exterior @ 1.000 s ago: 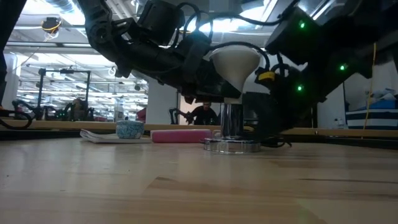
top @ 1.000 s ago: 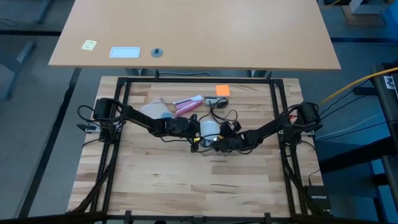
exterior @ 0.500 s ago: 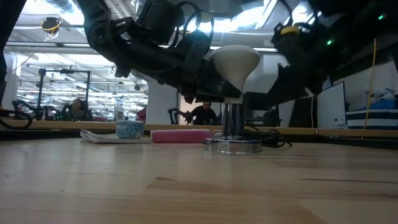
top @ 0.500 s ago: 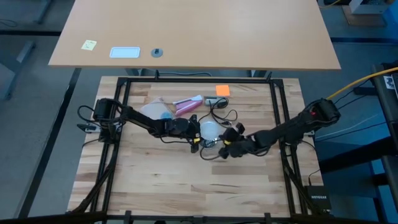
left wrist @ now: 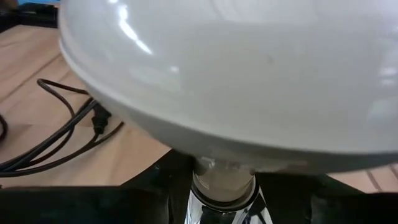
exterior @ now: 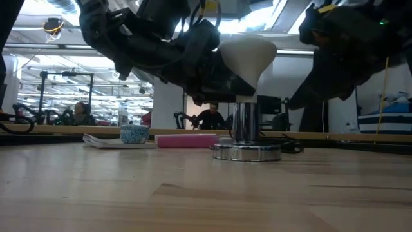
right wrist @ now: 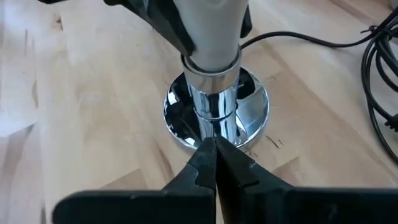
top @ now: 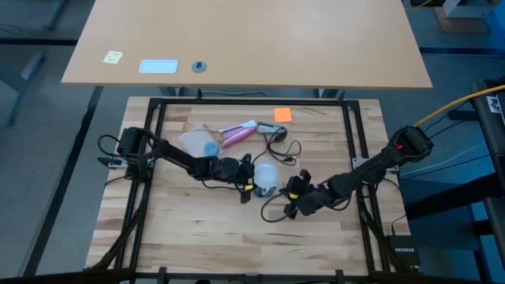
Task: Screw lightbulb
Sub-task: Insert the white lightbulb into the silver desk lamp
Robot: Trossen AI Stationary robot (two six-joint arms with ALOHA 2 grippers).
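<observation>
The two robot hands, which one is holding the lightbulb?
The left hand: it grips the lightbulb above the socket. The right hand is shut and empty, off to the side.

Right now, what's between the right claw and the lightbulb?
In the right wrist view, only the shiny socket stands between the shut right gripper and the lightbulb.

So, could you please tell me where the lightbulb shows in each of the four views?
High view: the lightbulb is at table centre, at the left gripper.
Low view: upper middle, atop the socket.
Left wrist view: it fills the upper picture.
Right wrist view: only its neck at the top edge, beyond the shut right gripper.
Shared landmark: the chrome socket under the bulb.
</observation>
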